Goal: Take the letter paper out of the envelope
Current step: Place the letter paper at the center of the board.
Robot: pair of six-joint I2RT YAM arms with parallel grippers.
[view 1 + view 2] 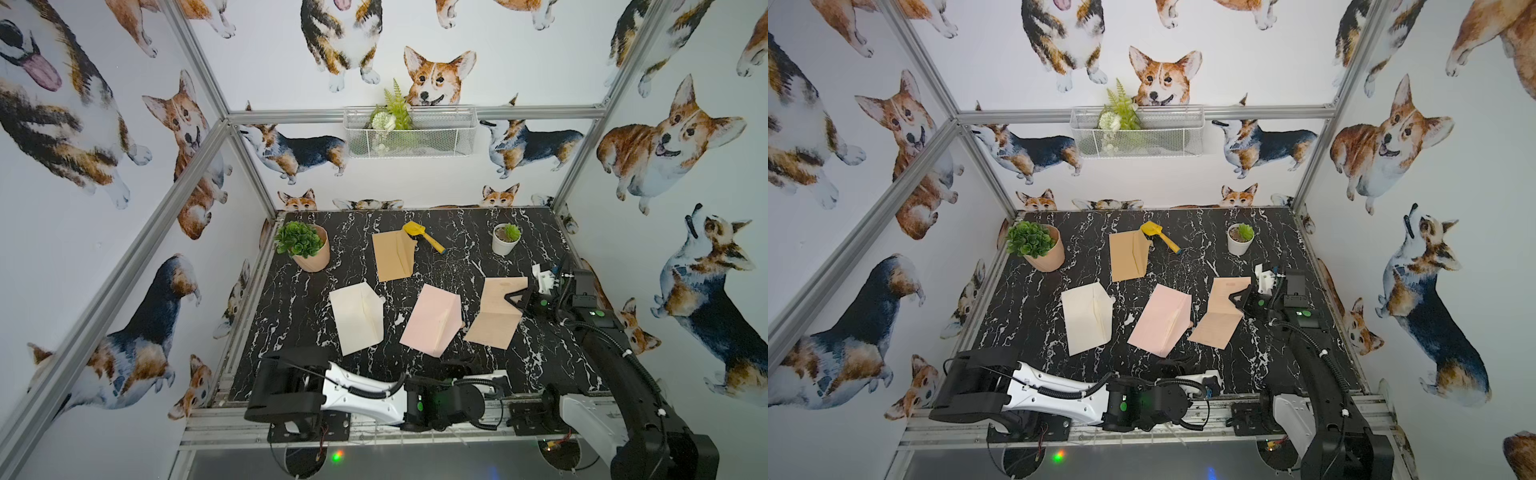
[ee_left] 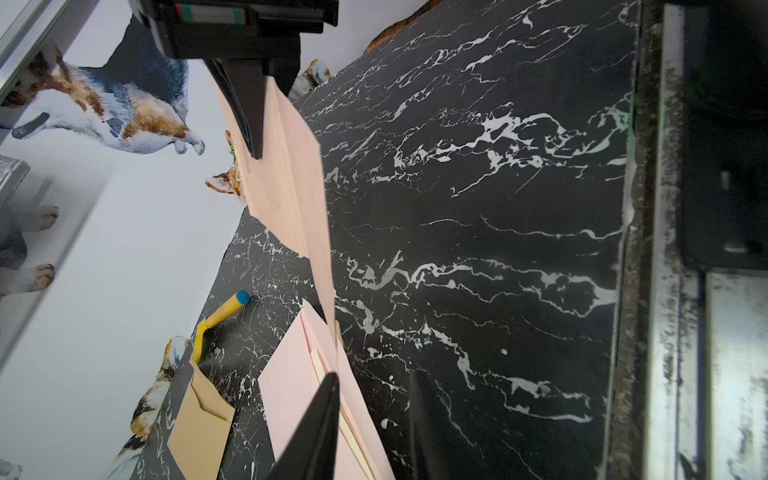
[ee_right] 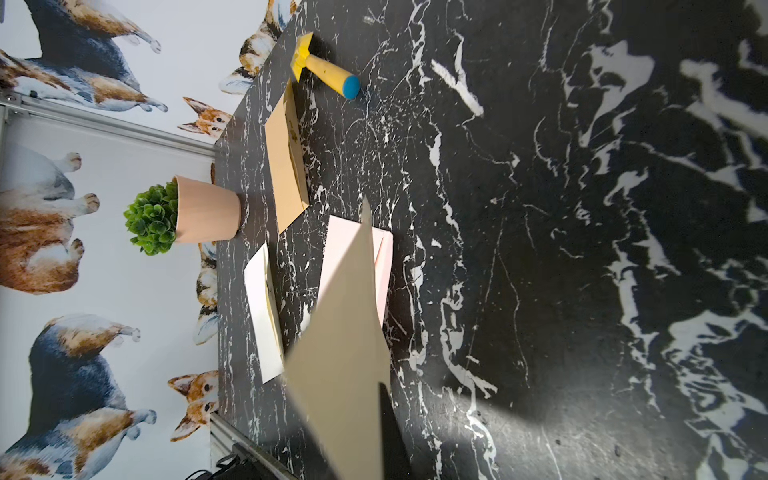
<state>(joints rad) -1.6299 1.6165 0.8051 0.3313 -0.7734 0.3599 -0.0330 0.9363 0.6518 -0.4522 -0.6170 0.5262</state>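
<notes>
"Pink envelope (image 1: 432, 322) in the middle of the tabletop (image 1: 299, 332), a little toward the front edge: is that the one being emptied?" asks the observer.

"It looks so," says the operator. "The letter paper (image 1: 492, 318) is beside it, on the side of the right edge. It is a tan sheet, and the right gripper (image 1: 514, 302) has its jaws closed on the part nearest that edge. The sheet slopes down toward the envelope. Its low corner sits just at the envelope's border, and a top view cannot settle whether they touch."

"And the left gripper (image 2: 374, 419)?"

"Near the front edge, at the envelope's near corner. The left wrist view shows its fingers (image 2: 320, 428) apart with part of the envelope and some marble between them. One is over the pink paper, but nothing is pinched."

"So which step is this?"

"Judging by the layout, the end of the pull, since the sheet seems all but clear of the mouth. The next move probably calls for the right arm to carry the paper on toward the right edge until the low corner is free, then lay it flat on bare marble there."

"Anything in the way?"

"The cream envelope (image 1: 359, 318), the brown envelope (image 1: 392, 255) and the yellow toy shovel (image 1: 424, 237) lie toward the left and back edges, well apart from that path."
</notes>
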